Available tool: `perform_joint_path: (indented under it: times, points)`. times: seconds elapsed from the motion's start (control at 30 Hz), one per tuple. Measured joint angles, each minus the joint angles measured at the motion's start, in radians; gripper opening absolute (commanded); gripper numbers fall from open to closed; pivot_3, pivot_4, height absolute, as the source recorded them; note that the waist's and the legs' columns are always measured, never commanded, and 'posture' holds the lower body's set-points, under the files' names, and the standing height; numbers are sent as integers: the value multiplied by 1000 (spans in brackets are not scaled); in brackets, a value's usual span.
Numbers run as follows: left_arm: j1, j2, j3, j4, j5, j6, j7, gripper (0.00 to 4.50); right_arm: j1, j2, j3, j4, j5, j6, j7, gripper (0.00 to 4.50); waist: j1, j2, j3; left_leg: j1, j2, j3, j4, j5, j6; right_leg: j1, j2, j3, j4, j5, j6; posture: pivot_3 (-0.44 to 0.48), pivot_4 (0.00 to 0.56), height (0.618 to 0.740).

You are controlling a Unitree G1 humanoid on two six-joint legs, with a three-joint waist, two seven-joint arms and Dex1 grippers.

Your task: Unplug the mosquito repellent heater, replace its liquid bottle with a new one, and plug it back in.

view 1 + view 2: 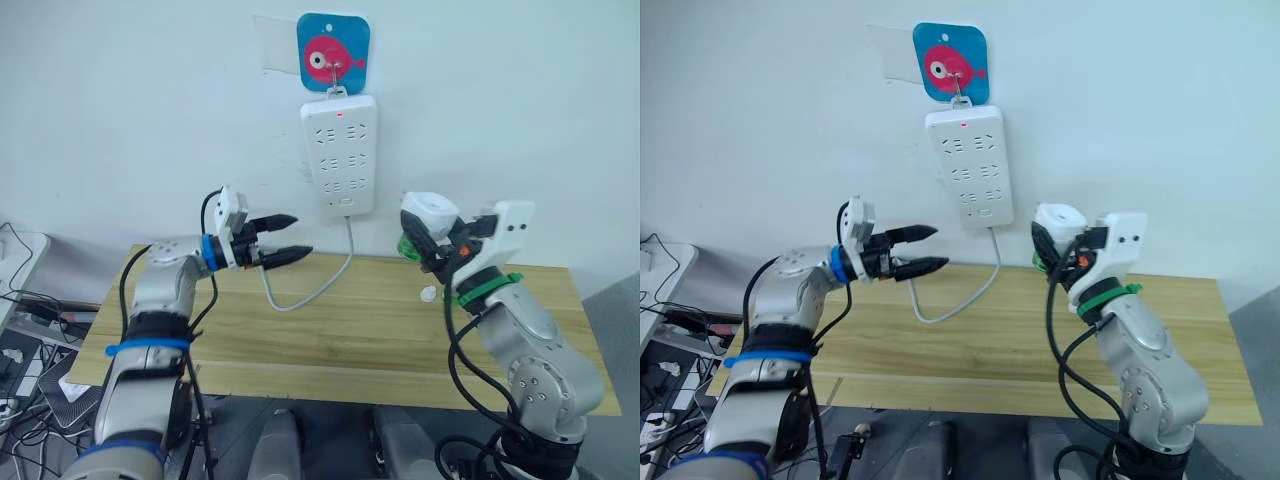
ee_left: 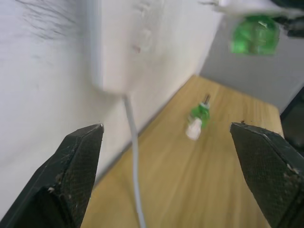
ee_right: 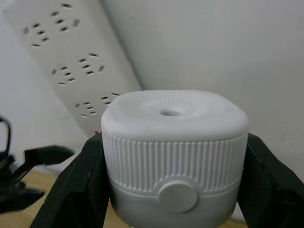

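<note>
Heater (image 3: 175,142) with its green bottle (image 1: 408,246) sits pinched in the right gripper (image 1: 437,243) jaws beside the power strip (image 1: 339,153); left gripper (image 1: 284,238) jaws spread, empty, above the table (image 1: 330,340).

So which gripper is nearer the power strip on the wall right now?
Left. The left gripper hovers open just below and to the robot's left of the power strip. The right gripper, shut on the mosquito repellent heater, sits farther off at its lower right.
</note>
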Motion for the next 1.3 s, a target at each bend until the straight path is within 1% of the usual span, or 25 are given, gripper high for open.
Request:
perform_joint_path:
  times: [0.07, 0.1, 0.17, 0.27, 0.43, 0.67, 0.83, 1.03, 1.13, 1.3]
  points:
    - [46, 0, -39, -167, -5, 24, 25, 4464, 4, 11, -47, 0, 38, 18, -31, 3102, 11, 0, 0, 0, -1, -1, 0, 0, 0, 0, -2, 0, 0, 0, 0, 5, 239, 740]
    - [46, -8, -62, -228, -3, 38, 50, 4464, 3, 17, -60, 0, 55, 22, -46, 3102, 18, 0, 0, 0, -2, 0, 0, 0, 0, 1, -2, 0, 0, 0, 0, 6, 240, 740]
    - [20, -55, -106, -311, 6, 80, 132, 4464, 3, 47, -72, 3, 79, 24, -81, 3102, 22, 0, 0, 0, -3, 1, 0, 0, 0, 1, -2, 0, -2, 0, 0, 4, 237, 740]
    - [-15, -131, -175, -367, 21, 116, 229, 4464, -4, 76, -77, 29, 112, 19, -130, 3102, 19, 0, 0, 0, -3, 3, -1, 0, 0, 1, -2, 2, -3, 0, 0, 2, 237, 740]
    - [-12, -196, -254, -371, 49, 152, 339, 4464, -12, 78, -65, 66, 129, -21, -179, 3102, 0, 0, 0, 2, -2, 3, -5, 0, 0, 0, 0, 2, -2, 0, 0, -4, 233, 740]
    - [-65, -283, -298, -368, 53, 283, 464, 4464, -11, 42, 50, 71, 92, -74, -184, 3102, 0, 0, 0, 2, -2, 3, -8, 0, 0, 0, 0, 3, -3, 0, 0, -12, 228, 740]
    - [-77, -328, -335, -363, 55, 342, 514, 4464, -5, -9, 112, 71, 43, -110, -178, 3102, 0, 0, 0, 3, -2, 3, -8, 1, -1, 0, 0, 3, -4, 0, 0, -21, 220, 740]
    - [-80, -357, -372, -348, 78, 360, 570, 4464, -4, -22, 161, 71, 8, -146, -178, 3102, 0, 0, 0, 3, -2, 3, -9, 1, -2, 0, 0, 3, -3, 0, 0, -33, 211, 740]
    - [-81, -373, -372, -325, 87, 358, 600, 3833, 1, -23, 176, 71, 4, -150, -178, 3102, 0, 0, 0, 3, -2, 3, -9, 1, -2, 0, 0, 3, -3, 0, 0, -34, 209, 740]
    - [-81, -392, -372, -322, 96, 354, 636, 2245, 6, -33, 178, 70, 1, -158, -178, 3102, 0, 0, 0, 3, -2, 3, -9, 2, -3, 0, 0, 3, -3, 0, 0, -32, 204, 740]
